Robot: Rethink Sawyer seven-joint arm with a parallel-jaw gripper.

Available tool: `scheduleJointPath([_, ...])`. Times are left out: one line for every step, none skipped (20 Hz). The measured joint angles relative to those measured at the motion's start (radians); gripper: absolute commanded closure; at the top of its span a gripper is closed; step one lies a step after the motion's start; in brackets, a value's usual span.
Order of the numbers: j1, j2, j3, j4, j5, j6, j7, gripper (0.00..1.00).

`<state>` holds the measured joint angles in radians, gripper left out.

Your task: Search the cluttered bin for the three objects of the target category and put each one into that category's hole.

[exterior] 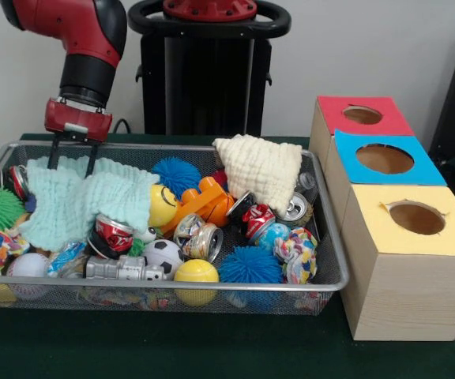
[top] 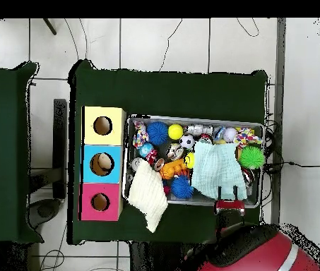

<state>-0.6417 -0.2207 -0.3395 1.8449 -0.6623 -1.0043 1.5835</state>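
The tool [exterior: 73,159], prongs spread and empty, touches a ribbed mint cloth [exterior: 81,201] in the wire-mesh bin [exterior: 322,229]; crushed cans [exterior: 200,237] lie beside the cloth.

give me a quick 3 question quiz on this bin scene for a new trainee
1. True or false: the gripper holds a can.
2. Which box lid is nearest the cream cloth in the front view: A yellow, B red, C blue?
3. Fill in: the light green cloth lies in the mesh bin right below the ____.

Key:
1. False; its fingers are open above the light green cloth.
2. B, the red lid.
3. gripper
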Motion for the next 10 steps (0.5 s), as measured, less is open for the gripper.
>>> scheduleJointPath([-0.002,0.000,-0.004,0.002,0.000,0.000,0.000,0.00])
scheduleJointPath([-0.004,0.000,-0.007,0.003,0.000,0.000,0.000,0.00])
scheduleJointPath([-0.006,0.000,-0.010,0.004,0.000,0.000,0.000,0.00])
scheduleJointPath([-0.010,0.000,-0.016,0.008,0.000,0.000,0.000,0.00])
scheduleJointPath([-0.013,0.000,-0.020,0.011,0.000,0.000,0.000,0.00])
scheduleJointPath([-0.017,0.000,-0.025,0.016,0.000,0.000,0.000,0.00])
scheduleJointPath([-0.018,0.000,-0.028,0.018,0.000,0.000,0.000,0.00])
scheduleJointPath([-0.021,0.000,-0.031,0.022,0.000,-0.002,0.000,0.00])
scheduleJointPath([-0.022,-0.001,-0.032,0.024,0.001,-0.004,0.000,0.00])
scheduleJointPath([-0.023,-0.002,-0.034,0.025,0.000,-0.006,0.000,0.00])
